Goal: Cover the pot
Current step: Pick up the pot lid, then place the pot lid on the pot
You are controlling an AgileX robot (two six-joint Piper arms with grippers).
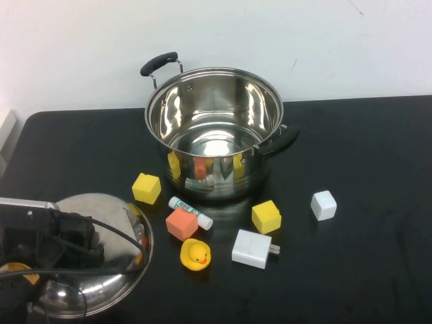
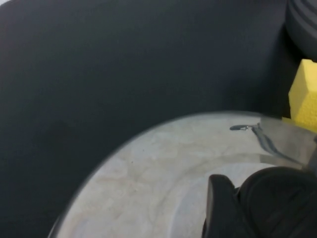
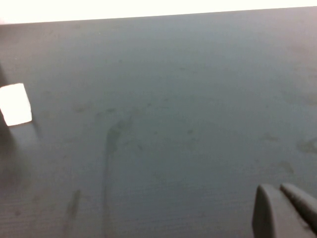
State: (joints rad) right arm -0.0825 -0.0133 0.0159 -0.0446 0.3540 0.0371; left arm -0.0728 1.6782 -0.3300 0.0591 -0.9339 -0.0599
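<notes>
High view: left tool (image 1: 81,233) over steel lid (image 1: 101,283), fingers' state cannot be told; open stockpot (image 1: 214,131) beyond it on tabletop (image 1: 378,169).
Left wrist: lid below tool.
Right wrist: right tool (image 3: 285,208) fingertips together, white cube (image 3: 15,104) well apart.

A black tabletop (image 1: 378,169) carries small clutter; a yellow cube (image 1: 146,188) lies at the left; a white glue stick with green label (image 1: 190,212) touches an orange block (image 1: 181,223); a yellow rubber duck (image 1: 196,255), a white power adapter (image 1: 252,248), a second yellow cube (image 1: 266,217) and a white cube (image 1: 324,205) lie further right.
</notes>
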